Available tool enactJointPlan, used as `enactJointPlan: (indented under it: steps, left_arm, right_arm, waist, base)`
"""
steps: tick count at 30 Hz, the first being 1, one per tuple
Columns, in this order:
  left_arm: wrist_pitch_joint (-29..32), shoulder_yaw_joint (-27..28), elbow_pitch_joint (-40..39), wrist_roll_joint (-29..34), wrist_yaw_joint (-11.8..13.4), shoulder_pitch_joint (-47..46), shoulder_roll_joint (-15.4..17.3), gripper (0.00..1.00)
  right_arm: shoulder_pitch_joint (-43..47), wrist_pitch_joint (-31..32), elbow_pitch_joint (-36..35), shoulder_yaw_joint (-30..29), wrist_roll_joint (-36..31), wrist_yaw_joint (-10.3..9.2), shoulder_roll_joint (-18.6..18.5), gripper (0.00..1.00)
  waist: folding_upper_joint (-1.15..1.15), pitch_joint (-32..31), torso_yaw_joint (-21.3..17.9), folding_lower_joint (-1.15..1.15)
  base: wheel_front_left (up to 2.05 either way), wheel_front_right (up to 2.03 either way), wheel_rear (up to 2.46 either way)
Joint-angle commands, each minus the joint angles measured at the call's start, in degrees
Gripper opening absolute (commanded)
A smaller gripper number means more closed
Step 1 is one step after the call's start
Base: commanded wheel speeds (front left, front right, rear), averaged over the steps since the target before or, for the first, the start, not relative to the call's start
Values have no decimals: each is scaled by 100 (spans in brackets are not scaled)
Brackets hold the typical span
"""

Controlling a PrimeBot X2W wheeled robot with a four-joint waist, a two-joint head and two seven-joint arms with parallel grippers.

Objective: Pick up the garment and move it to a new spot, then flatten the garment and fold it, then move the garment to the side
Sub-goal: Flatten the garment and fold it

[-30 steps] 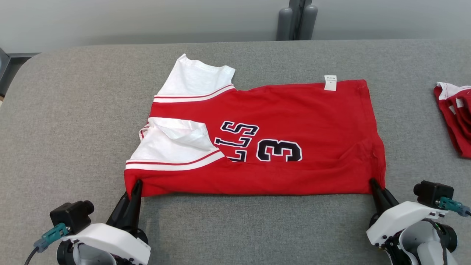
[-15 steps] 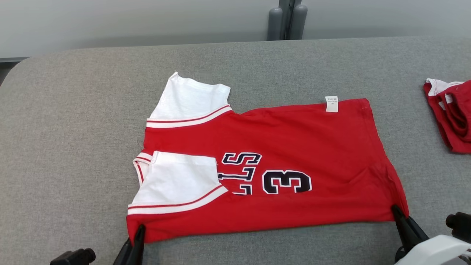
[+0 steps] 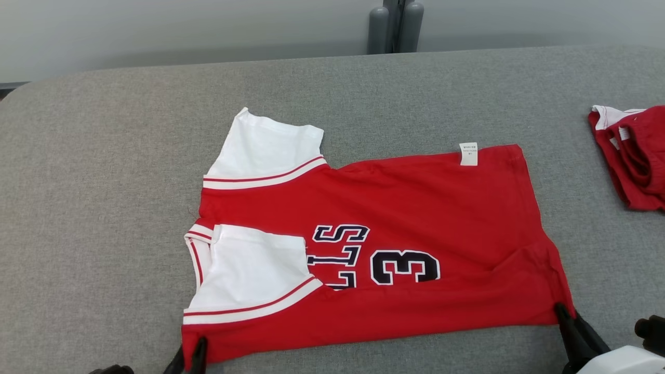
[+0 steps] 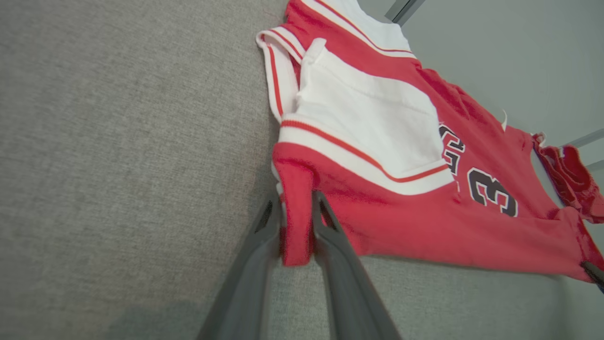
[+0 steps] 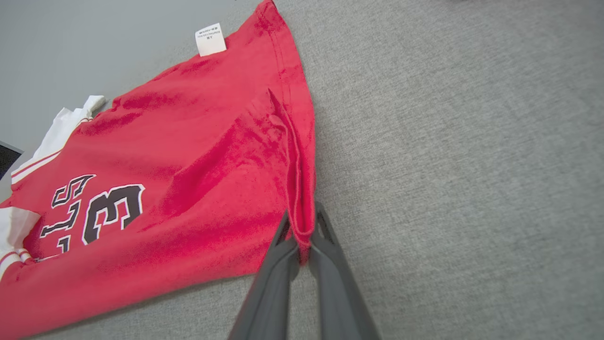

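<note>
The garment [image 3: 415, 208] is a red jersey with white sleeves and dark lettering. It lies spread on the grey table [image 3: 104, 208], collar end to my left. My left gripper [image 3: 195, 353] sits at its near left corner. In the left wrist view a raised fold of red cloth [image 4: 295, 212] stands between that gripper's [image 4: 296, 198] two fingers, which are a little apart around it. My right gripper [image 3: 561, 311] is at the near right hem corner. In the right wrist view the gripper [image 5: 302, 212] is pinched shut on the red hem [image 5: 302, 189].
A small pile of other red garments [image 3: 634, 156] lies at the table's right edge. Two grey posts [image 3: 395, 26] stand behind the table's far edge, in front of a pale wall. Bare grey cloth surface surrounds the jersey.
The grippers have pulled the jersey toward me, so it sits lower in the picture. Both grippers stay at the near corners. The near white sleeve, puffed a second ago, now lies flatter.
</note>
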Motion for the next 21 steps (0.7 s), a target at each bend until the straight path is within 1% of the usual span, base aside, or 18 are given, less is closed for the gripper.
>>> enactJointPlan:
  steps: [1, 3, 7, 11, 14, 15, 21]
  left_arm:
    - [16, 47, -23, -2, 57, 62, 90, 100]
    - [11, 114, -102, 22, 74, 80, 151, 100]
    - [-35, 314, -323, 122, 154, -10, 376, 100]
    - [70, 340, -501, 325, 99, -471, 674, 100]
    - [304, 261, -524, 500, 72, -1065, 888, 100]
    - [420, 222, -477, 531, 27, -1308, 962, 100]
    - [1130, -59, 176, 741, -228, -2898, 1314, 100]
  right_arm:
    - [49, -60, -32, -67, -22, 1, -41, 100]
    - [83, -91, -98, -122, -63, 2, -33, 100]
    - [99, -165, -321, -387, -199, 2, -35, 100]
    - [-125, -259, -605, -525, -437, 2, -32, 100]
    - [-371, -236, -722, -455, -624, 2, -30, 100]
    - [-484, -220, -744, -414, -658, 1, -30, 100]
    - [-1154, -143, -720, 42, -817, 2, -153, 100]
  waist:
    - [0, -8, -19, 0]
    - [0, -13, -40, 0]
    - [0, -10, -82, 0]
    - [0, 39, -127, 0]
    - [0, 125, -169, 0]
    - [0, 165, -177, 0]
    - [0, 556, -280, 0]
  base:
    - [0, 0, 0]
    - [0, 0, 0]
    - [0, 0, 0]
    - [0, 0, 0]
    - [0, 0, 0]
    - [0, 0, 0]
    - [0, 0, 0]
